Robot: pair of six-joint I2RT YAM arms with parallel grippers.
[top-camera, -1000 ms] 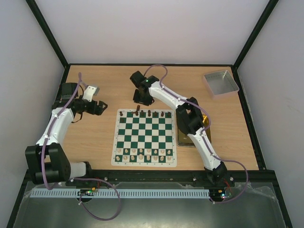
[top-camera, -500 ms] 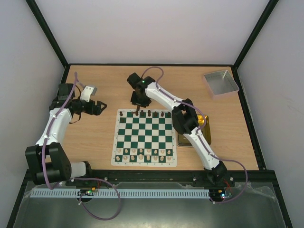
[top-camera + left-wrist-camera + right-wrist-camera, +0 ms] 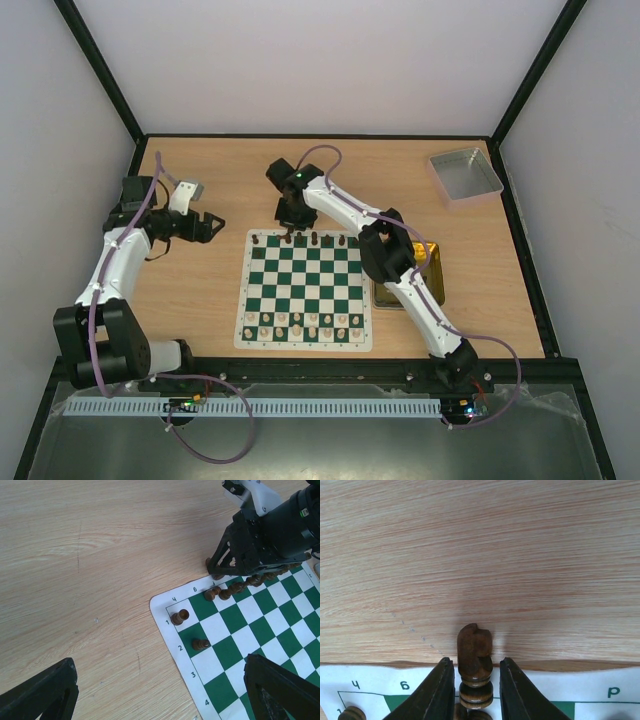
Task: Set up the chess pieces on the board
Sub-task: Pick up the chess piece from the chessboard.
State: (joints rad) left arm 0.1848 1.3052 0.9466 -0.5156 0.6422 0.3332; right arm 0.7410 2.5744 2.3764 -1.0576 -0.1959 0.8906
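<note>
Dark knight (image 3: 475, 655) inside narrow right pincer (image 3: 476, 662), grip unclear, pieces (image 3: 225, 592) alongside, left pincer (image 3: 159, 662) wide

Dark brown chess pieces (image 3: 180, 616), green-and-white chequered board (image 3: 305, 285) (white-bordered) — pale wood-grain table (image 3: 200, 290), grey tray (image 3: 465, 176).

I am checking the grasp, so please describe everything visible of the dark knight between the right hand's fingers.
The knight is dark brown, wood-like, with a carved horse head over ringed collars; its base is cut off. It lies on its side across the board's white border, between the right hand's fingers, which flank it closely; contact is unclear.
</note>
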